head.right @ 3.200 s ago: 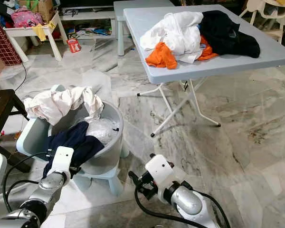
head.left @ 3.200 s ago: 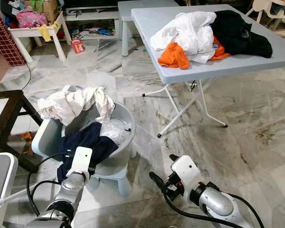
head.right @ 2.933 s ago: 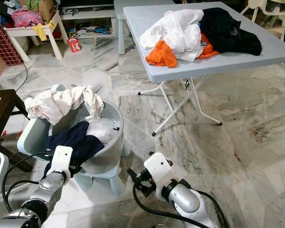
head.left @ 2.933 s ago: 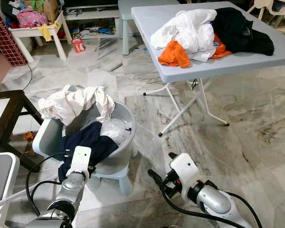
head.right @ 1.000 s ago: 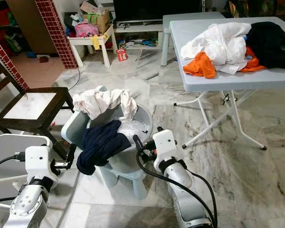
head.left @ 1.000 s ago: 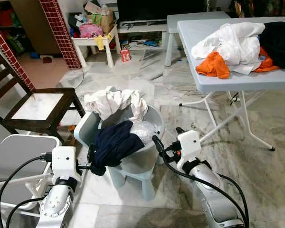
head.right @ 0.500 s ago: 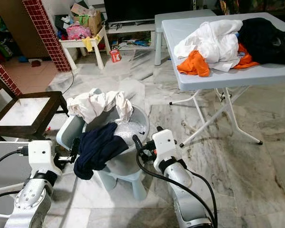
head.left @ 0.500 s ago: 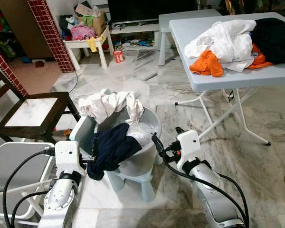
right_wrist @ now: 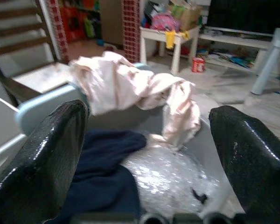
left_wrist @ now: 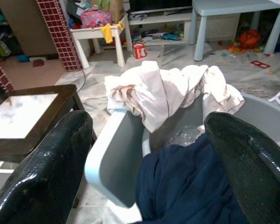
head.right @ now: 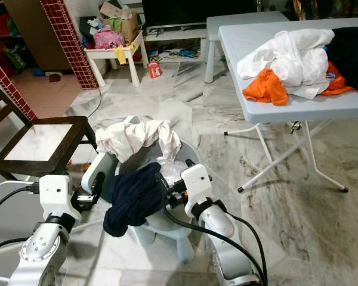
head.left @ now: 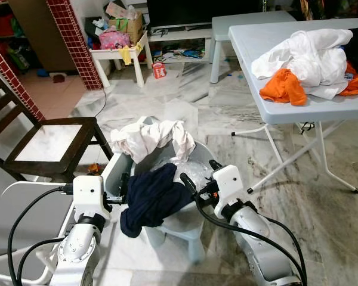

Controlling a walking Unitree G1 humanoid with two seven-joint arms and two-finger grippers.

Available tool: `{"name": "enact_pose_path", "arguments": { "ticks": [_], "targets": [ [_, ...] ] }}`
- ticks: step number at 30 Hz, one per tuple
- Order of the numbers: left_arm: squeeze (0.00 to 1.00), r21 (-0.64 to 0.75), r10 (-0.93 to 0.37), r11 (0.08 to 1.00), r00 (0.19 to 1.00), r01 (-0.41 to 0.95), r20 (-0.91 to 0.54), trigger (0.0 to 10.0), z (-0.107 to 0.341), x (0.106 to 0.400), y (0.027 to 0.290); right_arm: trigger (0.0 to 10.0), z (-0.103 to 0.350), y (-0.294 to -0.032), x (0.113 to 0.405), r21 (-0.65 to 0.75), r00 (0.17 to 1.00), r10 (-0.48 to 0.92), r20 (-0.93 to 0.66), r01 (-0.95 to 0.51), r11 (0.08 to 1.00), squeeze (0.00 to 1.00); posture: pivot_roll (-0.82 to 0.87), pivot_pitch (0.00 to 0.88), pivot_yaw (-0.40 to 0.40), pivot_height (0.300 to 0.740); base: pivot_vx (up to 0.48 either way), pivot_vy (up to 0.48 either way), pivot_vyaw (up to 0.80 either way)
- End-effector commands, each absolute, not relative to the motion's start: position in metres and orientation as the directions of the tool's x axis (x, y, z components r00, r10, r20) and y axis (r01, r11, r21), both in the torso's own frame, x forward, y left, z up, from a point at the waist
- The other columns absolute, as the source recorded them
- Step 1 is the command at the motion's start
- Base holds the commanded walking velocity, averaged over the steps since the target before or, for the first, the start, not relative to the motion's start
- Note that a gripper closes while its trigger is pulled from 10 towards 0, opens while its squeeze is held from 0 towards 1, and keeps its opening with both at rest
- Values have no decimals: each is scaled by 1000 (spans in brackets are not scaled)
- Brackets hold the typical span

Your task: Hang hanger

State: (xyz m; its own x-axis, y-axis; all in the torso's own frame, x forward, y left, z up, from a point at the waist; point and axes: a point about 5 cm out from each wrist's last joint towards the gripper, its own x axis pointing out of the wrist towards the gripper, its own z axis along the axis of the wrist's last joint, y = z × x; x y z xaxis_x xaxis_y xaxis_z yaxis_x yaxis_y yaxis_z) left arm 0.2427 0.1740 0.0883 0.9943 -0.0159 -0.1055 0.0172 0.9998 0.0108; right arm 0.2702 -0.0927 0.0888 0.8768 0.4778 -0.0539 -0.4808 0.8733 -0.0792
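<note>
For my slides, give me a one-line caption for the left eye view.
Both open claws, left and right, flank a grey tub of laundry with a navy garment over its rim.

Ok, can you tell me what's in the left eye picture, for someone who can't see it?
Both open grippers, left gripper and right gripper, reach toward a grey laundry tub with a navy garment draped over its front rim and a white garment over its back. To the right, a folding table holds more clothes.
</note>
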Motion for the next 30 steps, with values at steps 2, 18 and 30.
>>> {"name": "enact_pose_path", "arguments": {
  "ticks": [2, 18, 30],
  "targets": [
    [0, 25, 2, 1000, 992, 1, -124, 10000, 85, 241, 180, 10000, 93, -87, 270, -80, 867, 498, -28, -498, 863, 0, -40, 11, 93, 740, 0, 0, 0],
    [0, 24, 7, 1000, 991, -3, -132, 10000, 79, 237, 178, 10000, 95, -85, 269, -93, 850, 527, -29, -527, 845, 0, -42, 15, 66, 740, 101, 0, 0],
    [0, 18, -11, 1000, 992, 13, -125, 10000, 77, 238, 175, 10000, 95, -82, 271, -103, 841, 540, -30, -540, 836, 0, -40, 9, 63, 740, 328, 0, 0]
  ]
}}
